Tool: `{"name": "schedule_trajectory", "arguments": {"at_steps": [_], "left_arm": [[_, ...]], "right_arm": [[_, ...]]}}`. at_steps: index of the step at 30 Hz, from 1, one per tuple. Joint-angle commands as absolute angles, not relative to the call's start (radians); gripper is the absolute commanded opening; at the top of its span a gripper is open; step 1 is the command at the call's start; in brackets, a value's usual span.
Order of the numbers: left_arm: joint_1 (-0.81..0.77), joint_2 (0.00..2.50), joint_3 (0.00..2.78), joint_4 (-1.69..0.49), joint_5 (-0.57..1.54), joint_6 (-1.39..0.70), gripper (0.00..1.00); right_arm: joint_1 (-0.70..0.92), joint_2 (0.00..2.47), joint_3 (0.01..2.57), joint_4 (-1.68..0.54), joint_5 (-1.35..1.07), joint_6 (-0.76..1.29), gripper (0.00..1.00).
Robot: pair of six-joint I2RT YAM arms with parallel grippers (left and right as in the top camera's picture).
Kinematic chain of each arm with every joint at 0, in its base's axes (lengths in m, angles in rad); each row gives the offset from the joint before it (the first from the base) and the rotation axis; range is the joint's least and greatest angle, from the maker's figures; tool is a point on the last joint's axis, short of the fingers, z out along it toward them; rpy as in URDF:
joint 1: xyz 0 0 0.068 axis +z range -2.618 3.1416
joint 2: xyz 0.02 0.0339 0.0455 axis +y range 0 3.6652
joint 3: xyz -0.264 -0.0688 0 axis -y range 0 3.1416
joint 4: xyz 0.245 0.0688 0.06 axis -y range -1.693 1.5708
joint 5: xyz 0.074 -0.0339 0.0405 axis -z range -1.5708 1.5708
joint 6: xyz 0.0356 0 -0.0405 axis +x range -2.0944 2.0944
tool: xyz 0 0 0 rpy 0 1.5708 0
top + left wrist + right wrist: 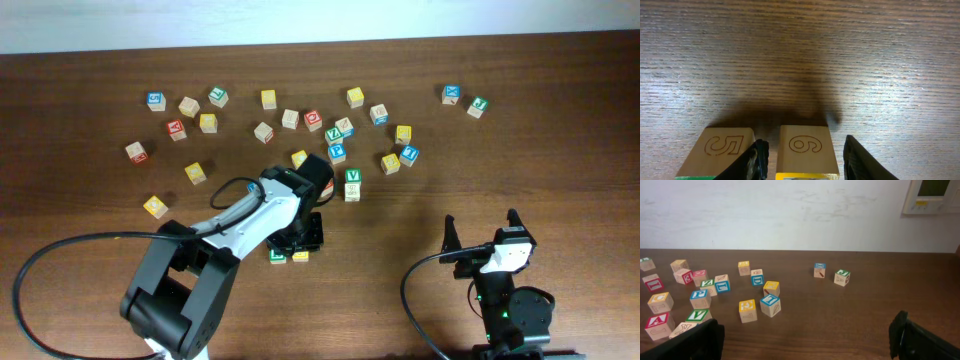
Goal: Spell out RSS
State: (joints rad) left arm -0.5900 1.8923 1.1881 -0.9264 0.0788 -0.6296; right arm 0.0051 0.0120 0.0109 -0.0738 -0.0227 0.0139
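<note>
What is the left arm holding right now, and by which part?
Nothing, it seems: the left gripper has its fingers either side of the yellow cube marked 6, a gap showing on each side. The right gripper is open and empty.

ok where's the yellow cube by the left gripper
Left wrist view: the yellow-faced cube sits on the table between the left gripper's open fingers, just right of the green-faced cube. Overhead, that's mid-table, robot side of the scattered cubes.
</note>
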Motion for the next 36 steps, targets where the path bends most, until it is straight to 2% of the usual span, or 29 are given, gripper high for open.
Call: {"name": "schedule_trajectory", "arguments": {"at_steps": [1, 8, 15, 17, 19, 20, 23, 25, 26, 27, 28, 29, 31, 33, 36], "left_arm": [[-0.596, 1.882, 1.193, -0.928, 0.089, -0.636, 0.41], [-0.587, 1.882, 1.269, -0.933, 0.08, -0.636, 0.42], [-0.435, 1.881, 1.47, -1.059, 0.05, -0.565, 0.4], [-0.413, 1.881, 1.51, -1.075, 0.048, -0.529, 0.36], [-0.419, 1.882, 1.509, -1.113, 0.048, -0.513, 0.4], [-0.435, 1.882, 1.505, -1.173, 0.01, -0.492, 0.46], [-0.427, 1.882, 1.505, -1.308, -0.121, -0.572, 0.44], [-0.422, 1.882, 1.493, -1.339, -0.06, -0.568, 0.45], [-0.426, 1.882, 1.468, -1.334, 0.025, -0.499, 0.48], [-0.434, 1.882, 1.438, -1.311, 0.113, -0.442, 0.58], [-0.436, 1.882, 1.425, -1.298, 0.128, -0.435, 0.59], [-0.434, 1.882, 1.42, -1.299, 0.123, -0.431, 0.56], [-0.425, 1.882, 1.409, -1.308, 0.101, -0.431, 0.39], [-0.419, 1.882, 1.382, -1.311, 0.089, -0.432, 0.3], [-0.417, 1.882, 1.296, -1.267, 0.09, -0.432, 0.34]], "right_arm": [[-0.001, 0.006, 0.006, -0.079, -0.014, 0.007, 0.98], [-0.001, 0.006, 0.006, -0.079, -0.014, 0.007, 0.98], [-0.001, 0.006, 0.006, -0.079, -0.014, 0.007, 0.98], [-0.001, 0.006, 0.006, -0.079, -0.014, 0.007, 0.98], [-0.001, 0.006, 0.006, -0.079, -0.014, 0.007, 0.98], [-0.001, 0.006, 0.006, -0.079, -0.014, 0.007, 0.98], [-0.001, 0.006, 0.006, -0.079, -0.014, 0.007, 0.99], [-0.001, 0.006, 0.006, -0.079, -0.014, 0.007, 0.98], [-0.001, 0.006, 0.006, -0.079, -0.014, 0.007, 0.98], [-0.001, 0.006, 0.006, -0.079, -0.014, 0.007, 0.98], [-0.001, 0.006, 0.006, -0.079, -0.014, 0.007, 0.98], [-0.001, 0.006, 0.006, -0.079, -0.014, 0.007, 0.98], [-0.001, 0.006, 0.006, -0.079, -0.014, 0.007, 0.98], [-0.001, 0.006, 0.006, -0.079, -0.014, 0.007, 0.98], [-0.001, 0.006, 0.006, -0.079, -0.014, 0.007, 0.98]]}}
